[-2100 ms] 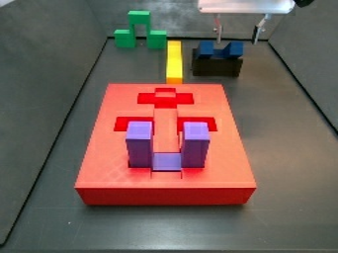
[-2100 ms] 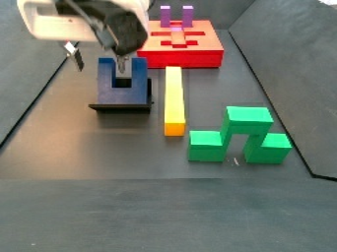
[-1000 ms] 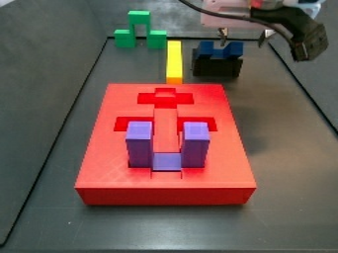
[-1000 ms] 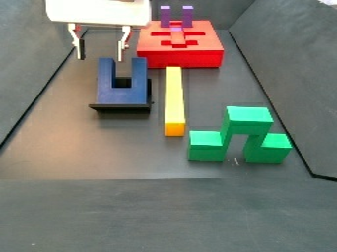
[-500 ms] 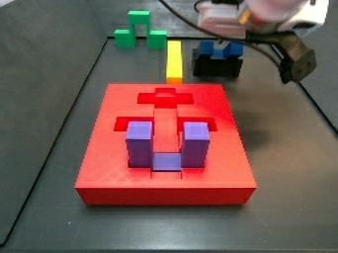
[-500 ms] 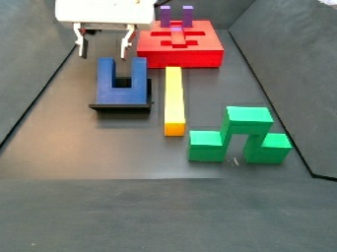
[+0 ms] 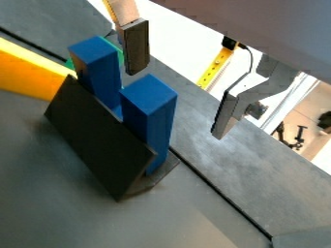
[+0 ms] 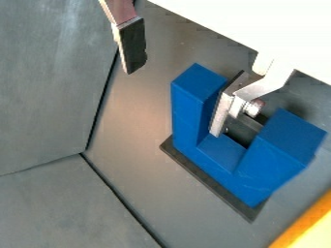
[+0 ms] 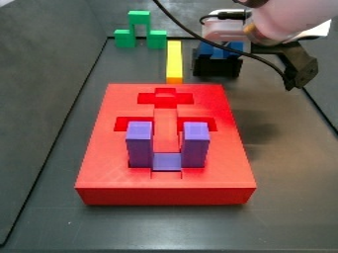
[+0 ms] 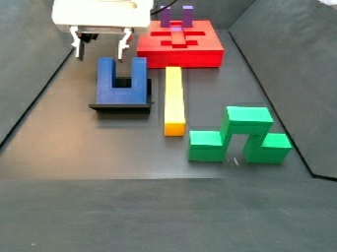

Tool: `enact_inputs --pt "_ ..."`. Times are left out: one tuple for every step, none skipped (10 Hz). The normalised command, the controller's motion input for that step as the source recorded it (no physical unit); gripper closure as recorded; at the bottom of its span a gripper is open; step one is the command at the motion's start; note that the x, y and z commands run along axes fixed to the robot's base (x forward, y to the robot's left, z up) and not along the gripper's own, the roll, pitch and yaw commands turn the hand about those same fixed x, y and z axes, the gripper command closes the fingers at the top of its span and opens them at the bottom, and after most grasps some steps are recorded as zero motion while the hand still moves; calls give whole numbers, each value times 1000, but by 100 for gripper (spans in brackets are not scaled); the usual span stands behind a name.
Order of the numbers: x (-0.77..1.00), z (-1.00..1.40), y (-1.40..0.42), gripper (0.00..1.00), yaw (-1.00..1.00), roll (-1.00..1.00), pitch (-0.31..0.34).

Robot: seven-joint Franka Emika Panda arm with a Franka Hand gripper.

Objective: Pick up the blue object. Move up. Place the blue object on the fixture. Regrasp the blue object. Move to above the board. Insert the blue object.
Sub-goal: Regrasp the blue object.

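Note:
The dark blue U-shaped object [image 9: 219,48] stands prongs-up on the black fixture [image 9: 215,68] behind the red board [image 9: 119,173]. It also shows in the other side view [image 10: 121,77] on the fixture [image 10: 118,103]. My gripper [image 10: 101,41] is open and empty, just above the object's far end; it hangs over the fixture in the other side view too [image 9: 227,37]. In both wrist views the blue object [image 7: 149,105] [image 8: 207,121] has one prong between my spread fingers [image 7: 134,46] [image 8: 130,44], neither pressed on it. The fixture [image 7: 97,136] [image 8: 207,176] lies under it.
A lighter purple U-shaped block [image 9: 165,143] sits in the board's near recess. A yellow bar [image 10: 172,98] lies beside the fixture. Green blocks [image 10: 237,133] stand beyond the bar. Dark walls close in the floor on both sides.
About two seconds ago my fingers were above the blue object on the fixture. They have since stayed at the same height, open, and the wrist has turned and shifted slightly. The object has stayed put.

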Motion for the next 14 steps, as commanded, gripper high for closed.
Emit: enact_inputs --pt "0 -29 0 0 237 -71 -3" --pt "0 -34 0 0 186 0 0" --pt "0 -89 0 0 186 0 0" --pt "0 -143 -37 0 183 11 0" --pt "26 -183 0 0 197 29 0" --pt "29 -229 0 0 220 46 0" --pt "3 -254 0 0 194 123 20" --pt "34 -249 0 0 191 129 26" --pt "9 -77 0 0 160 57 20" --pt "0 0 0 0 0 0 0" --pt "0 0 0 100 0 0 0" --pt "0 0 0 100 0 0 0" --pt "0 0 0 100 0 0 0" --pt "0 0 0 100 0 0 0"
